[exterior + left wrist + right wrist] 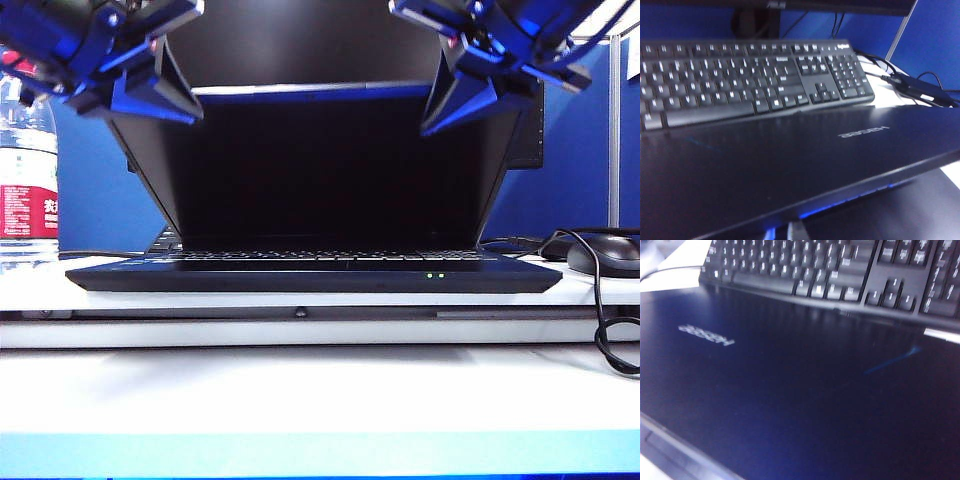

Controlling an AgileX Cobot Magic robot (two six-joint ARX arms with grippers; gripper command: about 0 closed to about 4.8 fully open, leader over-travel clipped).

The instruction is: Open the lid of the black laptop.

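Two grippers hang at the top corners of the exterior view, the left gripper over one upper corner of the lid and the right gripper over the other. The lid stands partly raised, tilted forward over the keys of the black laptop, whose base lies flat on the white table below both grippers. Each gripper's dark fingers meet the lid's top edge, but whether they clasp it or merely rest against it I cannot tell. A water bottle stands out beyond the left gripper, a mouse out beyond the right one.

In the left wrist view the lid's outer face, with its logo, fills the foreground; a separate keyboard lies beyond it. The fingertips just show at the bottom edge.

The right wrist view shows the same lid face and keyboard, but without fingers.
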